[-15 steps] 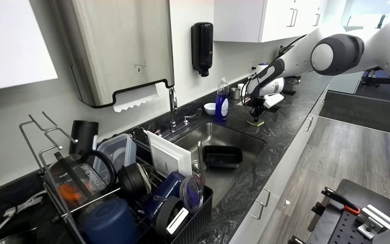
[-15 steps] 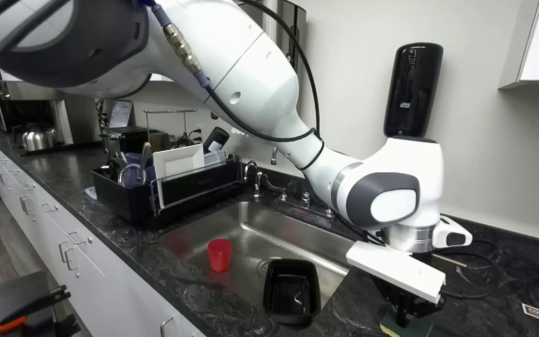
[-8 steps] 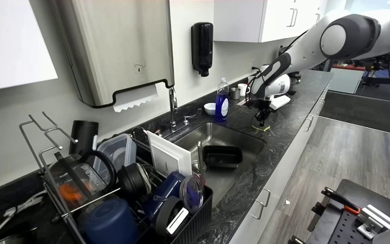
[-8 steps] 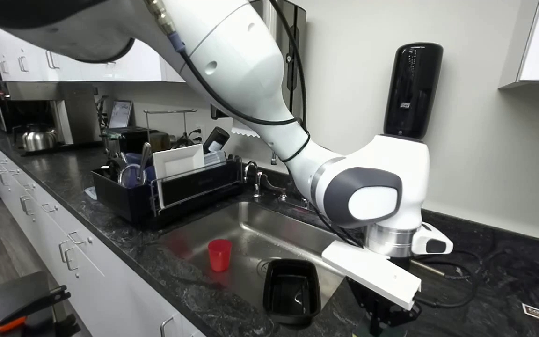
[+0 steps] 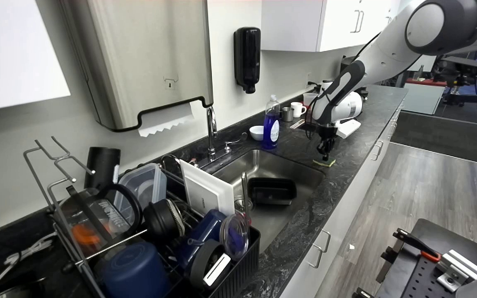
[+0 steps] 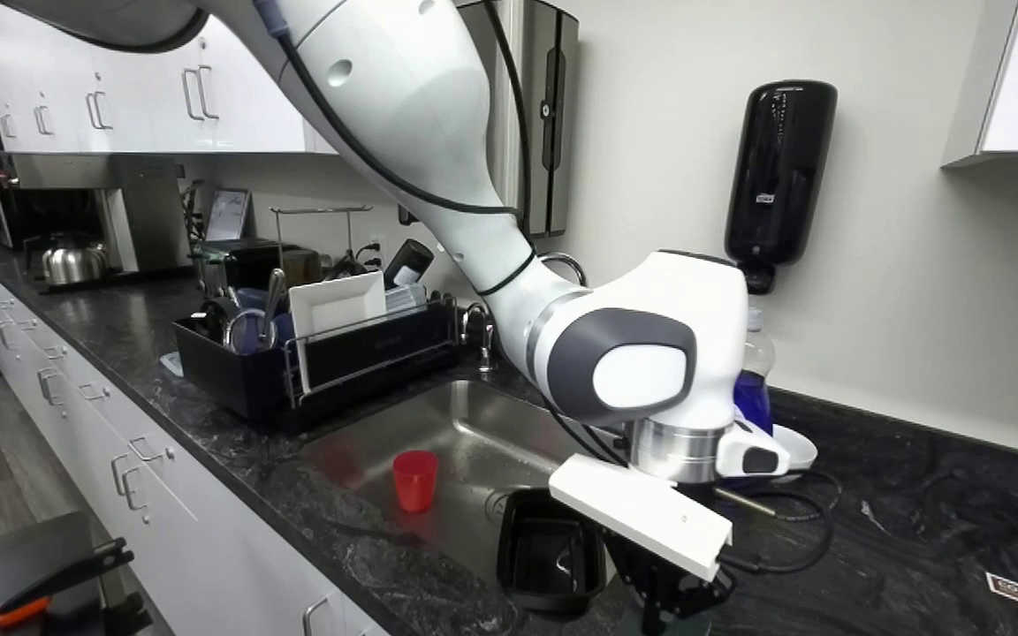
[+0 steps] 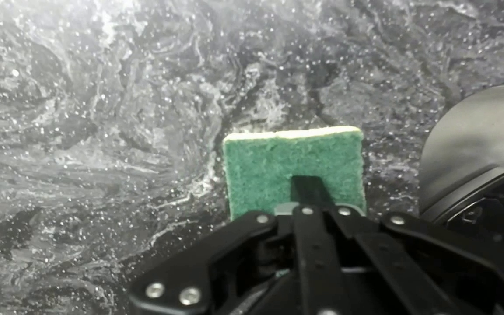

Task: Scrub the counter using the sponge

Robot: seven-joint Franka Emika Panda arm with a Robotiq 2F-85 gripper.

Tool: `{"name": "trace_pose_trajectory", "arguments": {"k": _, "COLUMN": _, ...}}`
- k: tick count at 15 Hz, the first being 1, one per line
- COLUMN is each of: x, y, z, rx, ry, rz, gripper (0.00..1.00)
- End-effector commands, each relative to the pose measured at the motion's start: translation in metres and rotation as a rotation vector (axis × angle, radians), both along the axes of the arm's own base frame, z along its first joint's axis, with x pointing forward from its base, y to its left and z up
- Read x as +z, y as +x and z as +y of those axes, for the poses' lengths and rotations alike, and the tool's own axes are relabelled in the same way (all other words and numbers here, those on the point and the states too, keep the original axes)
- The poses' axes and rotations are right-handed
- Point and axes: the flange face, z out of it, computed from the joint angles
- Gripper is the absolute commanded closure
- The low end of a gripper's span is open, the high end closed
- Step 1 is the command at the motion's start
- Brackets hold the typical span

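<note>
The sponge (image 5: 324, 164) lies flat on the glossy black counter (image 5: 348, 153), beside the sink's end. In the wrist view the sponge (image 7: 260, 175) has its green scouring side up, with a pale yellow edge, on the swirled counter (image 7: 103, 131). My gripper (image 7: 308, 181) points down with its fingers together, fingertips against the green top, right of its middle; they are on top, not around its sides. The sponge's near part is hidden under the gripper. In an exterior view the gripper (image 5: 325, 157) stands upright over it; elsewhere the frame's bottom edge cuts off the fingertips.
The steel sink (image 5: 271, 163) holds a black container (image 5: 272, 191) and a red cup (image 6: 414, 481). The sink wall (image 7: 475, 131) is close at the right in the wrist view. A soap bottle (image 5: 271, 124) and white bowl (image 5: 256, 132) stand by the wall. A full dish rack (image 5: 255, 248) stands beyond.
The gripper and the sponge under it have slid along the counter toward its front edge, right and down in an exterior view. The arm has shifted with them. The fingers stay together.
</note>
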Motion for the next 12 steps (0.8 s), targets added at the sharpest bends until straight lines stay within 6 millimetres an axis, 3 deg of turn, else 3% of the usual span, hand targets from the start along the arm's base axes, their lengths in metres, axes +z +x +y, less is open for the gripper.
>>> {"name": "trace_pose_trajectory", "arguments": {"k": 1, "x": 0.002, "y": 0.012, "z": 0.019, "rx": 0.048, "ry": -0.035, "rz": -0.046, "gripper": 1.00}}
{"name": "trace_pose_trajectory", "arguments": {"k": 5, "x": 0.000, "y": 0.043, "z": 0.040, "rx": 0.073, "ry": -0.060, "rz": -0.112, "gripper": 1.00}}
{"name": "trace_pose_trajectory", "arguments": {"k": 9, "x": 0.000, "y": 0.061, "z": 0.041, "rx": 0.067, "ry": -0.083, "rz": -0.163, "gripper": 1.00}}
{"name": "trace_pose_trajectory", "arguments": {"k": 12, "x": 0.013, "y": 0.067, "z": 0.037, "rx": 0.052, "ry": -0.090, "rz": -0.192, "gripper": 1.00}}
